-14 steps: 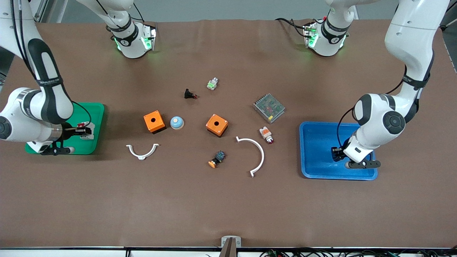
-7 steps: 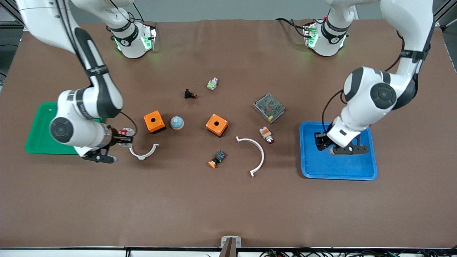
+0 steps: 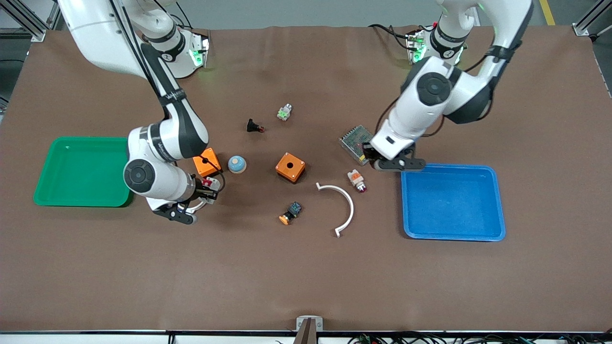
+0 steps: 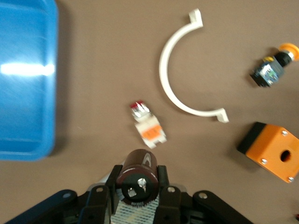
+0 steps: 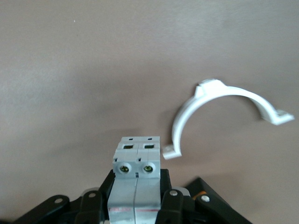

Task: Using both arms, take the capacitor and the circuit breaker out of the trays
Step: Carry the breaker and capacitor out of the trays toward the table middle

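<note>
While both arms are up over the middle of the table (image 3: 306, 277), each gripper carries a part. The right gripper (image 3: 206, 188) is clamped on the breaker (image 3: 207, 182), a white block with a red patch on top, and hangs over the small white clip (image 3: 193, 206) just beside the orange box (image 3: 206, 161) toward the right arm's end. In the right wrist view the breaker (image 5: 137, 179) stands between the dark fingers (image 5: 170, 205), its two screw terminals facing out, with the small white clip (image 5: 219, 109) on the brown surface below.

The left gripper (image 3: 370, 157) is closed on the capacitor (image 4: 138, 175), a dark cylinder with a shiny end, seen plainly in the left wrist view between the black fingers (image 4: 161, 182). In the front view this gripper hangs over the edge of the metal mesh unit (image 3: 357, 139), beside the blue tray (image 3: 452, 231); the capacitor itself is hidden there by the wrist. Under it in the left wrist view lie the white-and-orange indicator (image 4: 147, 125), the large white arc (image 4: 175, 81), the black-blue switch (image 4: 273, 67) and a second orange box (image 4: 273, 151).

The blue tray and the green tray (image 3: 81, 198), at the right arm's end, hold neither part. Near the first orange box sit a blue dome (image 3: 236, 164), a black part with a red tip (image 3: 254, 126) and a small green-white part (image 3: 284, 112).
</note>
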### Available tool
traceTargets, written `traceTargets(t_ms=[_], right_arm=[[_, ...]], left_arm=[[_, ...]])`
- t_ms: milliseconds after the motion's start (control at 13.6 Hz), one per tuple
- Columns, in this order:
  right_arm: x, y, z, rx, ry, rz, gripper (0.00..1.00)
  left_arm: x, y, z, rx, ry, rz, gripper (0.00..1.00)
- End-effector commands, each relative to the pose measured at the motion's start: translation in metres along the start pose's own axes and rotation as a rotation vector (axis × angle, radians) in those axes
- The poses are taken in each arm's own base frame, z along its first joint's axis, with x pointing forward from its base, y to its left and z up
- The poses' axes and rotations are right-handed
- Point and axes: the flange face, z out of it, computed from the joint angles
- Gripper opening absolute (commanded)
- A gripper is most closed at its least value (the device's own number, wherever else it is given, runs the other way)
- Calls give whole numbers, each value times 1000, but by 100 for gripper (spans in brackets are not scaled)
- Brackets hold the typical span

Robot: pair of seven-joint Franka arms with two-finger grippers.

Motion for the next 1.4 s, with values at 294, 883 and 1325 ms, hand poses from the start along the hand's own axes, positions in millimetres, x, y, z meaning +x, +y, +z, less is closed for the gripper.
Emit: traceTargets(t_ms=[294, 883, 1325], right_arm=[[5, -16, 29, 13, 10, 37, 26], [17, 51, -81, 22, -6, 72, 100], [-13, 110, -209, -12, 97, 13, 100]], left_arm=[[-71, 15, 57, -10, 6, -59, 0], [-75, 46, 97, -106, 25, -181, 0], [-72, 75, 142, -83, 61, -240, 0]])
